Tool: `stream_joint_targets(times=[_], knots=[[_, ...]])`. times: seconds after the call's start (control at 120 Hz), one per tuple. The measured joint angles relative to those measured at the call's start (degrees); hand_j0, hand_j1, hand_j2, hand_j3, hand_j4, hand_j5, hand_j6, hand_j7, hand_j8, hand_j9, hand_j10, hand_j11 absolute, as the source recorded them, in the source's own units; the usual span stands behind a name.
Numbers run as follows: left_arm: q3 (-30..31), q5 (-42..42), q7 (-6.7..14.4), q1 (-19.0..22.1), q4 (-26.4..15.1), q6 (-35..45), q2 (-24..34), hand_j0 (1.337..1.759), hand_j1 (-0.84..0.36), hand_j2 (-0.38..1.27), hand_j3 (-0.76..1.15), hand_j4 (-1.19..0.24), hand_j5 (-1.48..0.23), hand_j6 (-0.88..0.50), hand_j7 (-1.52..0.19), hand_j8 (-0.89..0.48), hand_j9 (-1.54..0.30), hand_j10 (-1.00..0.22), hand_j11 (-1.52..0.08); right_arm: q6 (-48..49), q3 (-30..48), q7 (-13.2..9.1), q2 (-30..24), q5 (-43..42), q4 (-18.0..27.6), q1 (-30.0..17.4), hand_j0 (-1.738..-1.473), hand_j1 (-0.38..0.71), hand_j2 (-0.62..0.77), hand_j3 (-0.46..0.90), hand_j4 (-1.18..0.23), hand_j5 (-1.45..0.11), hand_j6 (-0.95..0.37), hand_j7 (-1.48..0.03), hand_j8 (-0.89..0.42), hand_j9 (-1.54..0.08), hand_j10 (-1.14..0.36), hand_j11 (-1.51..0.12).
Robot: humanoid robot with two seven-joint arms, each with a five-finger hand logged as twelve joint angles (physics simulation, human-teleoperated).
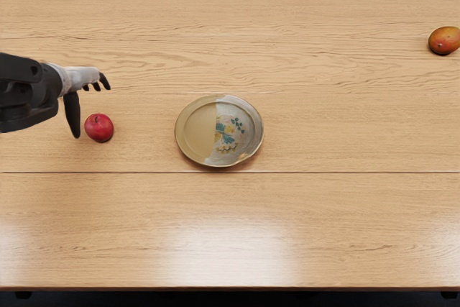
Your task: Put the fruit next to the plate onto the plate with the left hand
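Worktop [302, 235]: light wood, one seam running across it. Plate [190, 131] near the centre, with a painted pattern on its right half. Mango [444, 39] at the far right rear, well apart from the plate.

Left hand [80, 80] comes in from the left edge, forearm roughly level. Its fingers [100, 83] are spread and hold nothing. One digit hangs down just beside the apple [99, 127]; contact cannot be told.

Apple sits on the worktop left of the plate, near it but apart. It is upright with the stem dimple up, round, no clear long axis.
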Motion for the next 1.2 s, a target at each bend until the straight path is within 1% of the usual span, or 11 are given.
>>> stream_joint_targets(times=[0.083,0.233,0.375,0.533,0.833,1.2], knots=[[0.0,0.0,0.0,1.6,0.1,1.1,-1.1,1.658,0.05,0.05,0.00,-0.25,-0.32,-0.25,-0.32,-0.25,-0.32,-0.25,-0.32,0.0,0.0,0.0,0.0,0.0,0.0,0.0,-1.658,-0.31,-0.01,0.00,-0.03,-0.05,-0.03,-0.05,-0.03,-0.05,-0.03,-0.05],[-0.1,-0.1,-0.1,4.2,0.3,5.7,-2.9,1.658,0.05,0.05,0.00,-0.25,-0.32,-0.25,-0.32,-0.25,-0.32,-0.25,-0.32,0.0,0.0,0.0,0.0,0.0,0.0,0.0,-1.658,-0.31,-0.01,0.00,-0.03,-0.05,-0.03,-0.05,-0.03,-0.05,-0.03,-0.05],[-0.1,-0.1,-0.1,6.2,1.3,7.8,-4.4,1.658,0.05,0.05,0.00,-0.25,-0.32,-0.25,-0.32,-0.25,-0.32,-0.25,-0.32,0.0,0.0,0.0,0.0,0.0,0.0,0.0,-1.658,-0.31,-0.01,0.00,-0.03,-0.05,-0.03,-0.05,-0.03,-0.05,-0.03,-0.05],[-0.2,-0.2,-0.1,7.9,3.0,8.4,-5.3,1.658,0.04,0.05,0.00,-0.26,-0.34,-0.26,-0.34,-0.26,-0.34,-0.26,-0.34,0.0,0.0,0.0,0.0,0.0,0.0,0.0,-1.658,-0.31,-0.01,0.00,-0.03,-0.05,-0.03,-0.05,-0.03,-0.05,-0.03,-0.05],[-0.1,-0.2,-0.6,11.5,6.8,8.6,-7.0,1.658,-0.04,0.07,0.00,-0.32,-0.42,-0.32,-0.42,-0.32,-0.42,-0.32,-0.42,0.0,0.0,0.0,0.0,0.0,0.0,0.0,-1.658,-0.31,-0.01,0.00,-0.03,-0.05,-0.03,-0.05,-0.03,-0.05,-0.03,-0.05],[0.0,0.0,-0.8,13.6,10.5,8.6,-8.7,1.658,-0.10,0.08,0.00,-0.37,-0.49,-0.37,-0.49,-0.37,-0.49,-0.37,-0.49,0.0,0.0,0.0,0.0,0.0,0.0,0.0,-1.658,-0.31,-0.01,0.00,-0.03,-0.05,-0.03,-0.05,-0.03,-0.05,-0.03,-0.05]])
